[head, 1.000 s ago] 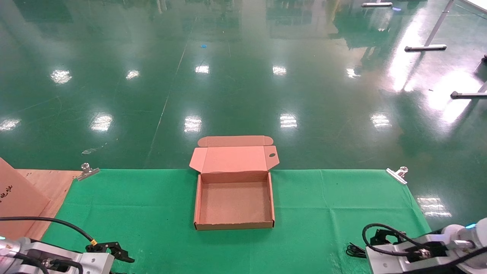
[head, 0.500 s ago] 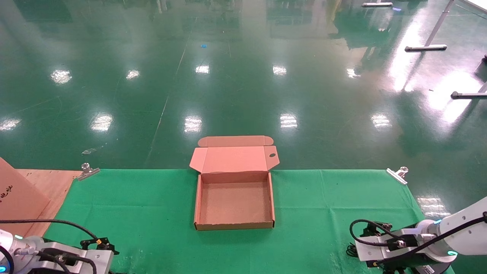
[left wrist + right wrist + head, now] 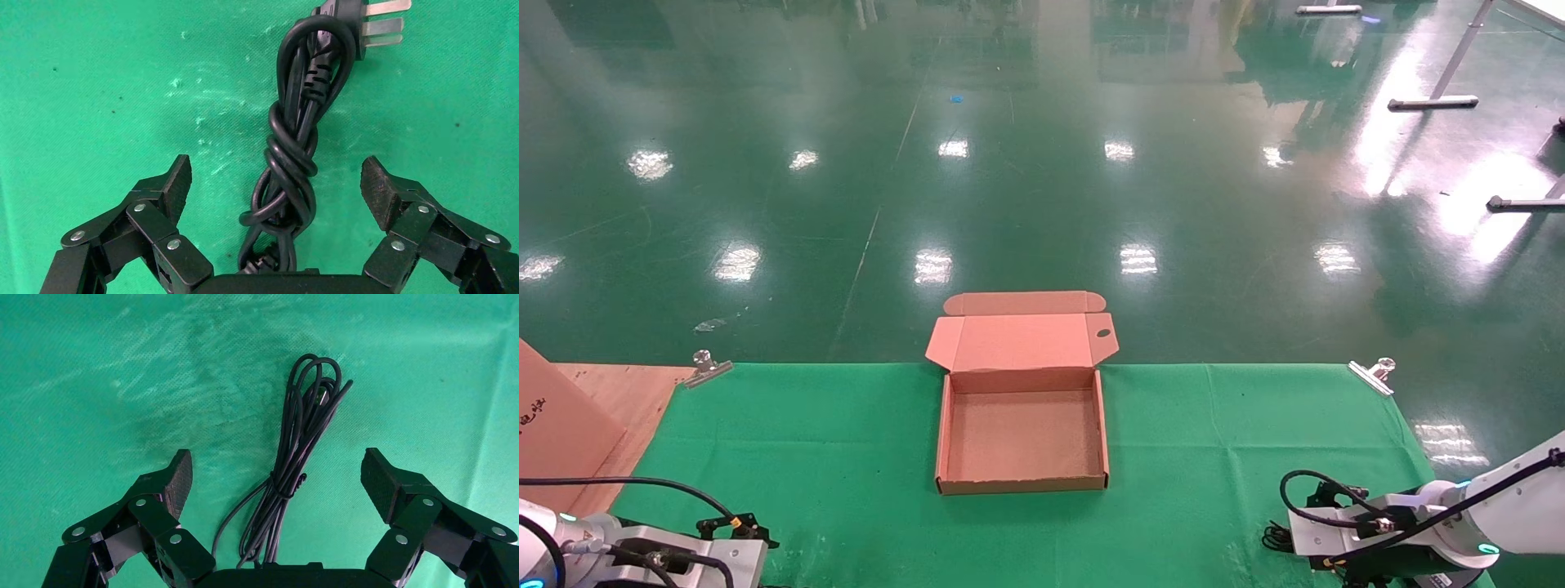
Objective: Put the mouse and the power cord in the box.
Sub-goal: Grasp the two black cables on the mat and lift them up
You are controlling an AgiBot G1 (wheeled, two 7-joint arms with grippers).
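Observation:
The box (image 3: 941, 433) lies open and empty mid-table, its lid (image 3: 1021, 341) folded back over the far edge. The power cord (image 3: 294, 153), a knotted black bundle with a pronged plug (image 3: 367, 18), lies on the cloth directly under my left gripper (image 3: 275, 177). That gripper is open and its pads (image 3: 179, 180) straddle the cord without touching it. My right gripper (image 3: 276, 471) is open over the mouse's thin tied cable (image 3: 300, 435), and a loop of that cable (image 3: 1275, 537) shows beside the right wrist (image 3: 1344, 531). The mouse itself is hidden.
A green cloth (image 3: 1214, 425) covers the table, held by metal clips (image 3: 705, 366) (image 3: 1373, 374) at the far corners. A brown panel with black markings (image 3: 552, 416) leans on a wooden board (image 3: 625, 392) at the left. Beyond the far edge is green floor.
Both wrists have tipped down toward the cloth. The left gripper's fingers show less in the head view. The right wrist has shifted slightly left and lower. The box has not moved.

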